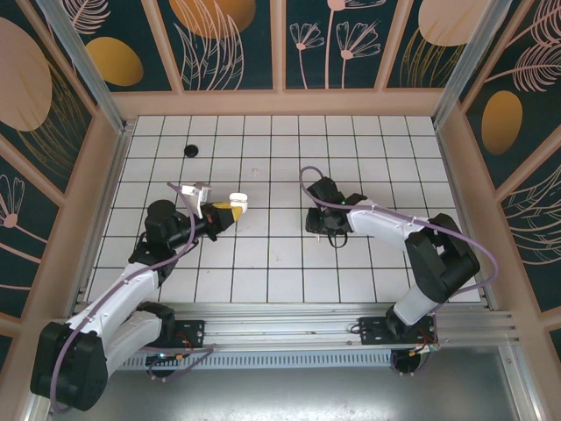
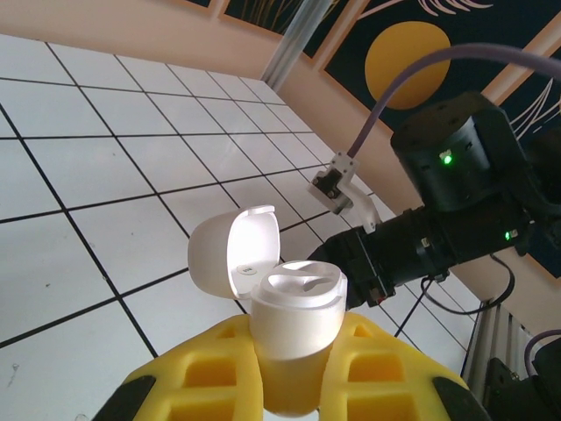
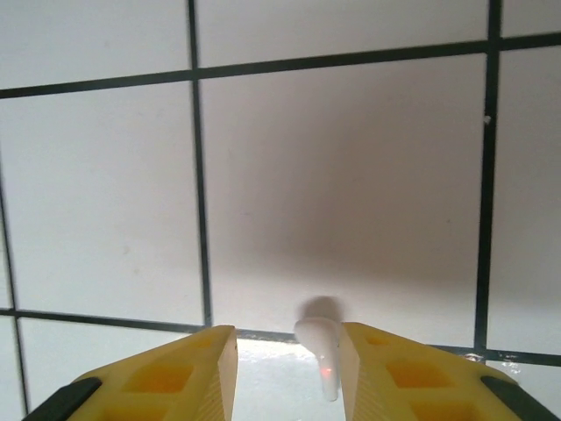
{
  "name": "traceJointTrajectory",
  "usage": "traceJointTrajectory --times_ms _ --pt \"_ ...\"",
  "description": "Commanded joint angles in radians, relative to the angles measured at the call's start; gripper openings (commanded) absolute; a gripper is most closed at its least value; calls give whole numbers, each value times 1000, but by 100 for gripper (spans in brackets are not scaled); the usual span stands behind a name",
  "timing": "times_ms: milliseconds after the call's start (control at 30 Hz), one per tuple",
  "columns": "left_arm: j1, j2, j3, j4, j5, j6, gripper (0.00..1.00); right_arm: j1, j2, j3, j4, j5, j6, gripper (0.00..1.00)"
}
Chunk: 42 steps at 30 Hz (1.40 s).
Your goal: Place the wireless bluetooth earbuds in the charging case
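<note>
My right tool (image 3: 287,340) hangs over the tiled surface (image 3: 351,175), fingers parted around a white earbud (image 3: 320,351) whose stem lies lengthwise in the gap beside one finger, while my left tool (image 2: 294,351), well apart to the left, pinches the open-lidded charging case (image 2: 294,311).

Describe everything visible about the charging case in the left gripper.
The charging case is a small, rounded white capsule that looks like glossy plastic. Its domed lid is hinged open to one side, exposing a top face with shallow moulded recesses. Whether anything sits in them is unclear. It stands roughly upright and appears lifted above the tiled table, clamped between the yellow fingers of the left gripper, the only things touching it.
</note>
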State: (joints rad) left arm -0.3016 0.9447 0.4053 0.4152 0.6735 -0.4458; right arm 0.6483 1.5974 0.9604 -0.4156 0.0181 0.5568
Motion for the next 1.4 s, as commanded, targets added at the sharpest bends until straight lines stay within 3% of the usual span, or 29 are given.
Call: traceJointTrajectory --times_ms 0,333,967,1367 --pt "-5 12 29 28 32 20 0 -9 -4 56 -108 -62 -97 35" --pt "-25 39 20 60 34 -7 0 -65 135 173 -240 -164 -121 36" --pt "-104 127 53 80 4 -7 0 -14 279 267 -359 -42 -144 38" --pt "-106 124 55 73 3 -7 0 -9 317 296 -369 -20 -150 31"
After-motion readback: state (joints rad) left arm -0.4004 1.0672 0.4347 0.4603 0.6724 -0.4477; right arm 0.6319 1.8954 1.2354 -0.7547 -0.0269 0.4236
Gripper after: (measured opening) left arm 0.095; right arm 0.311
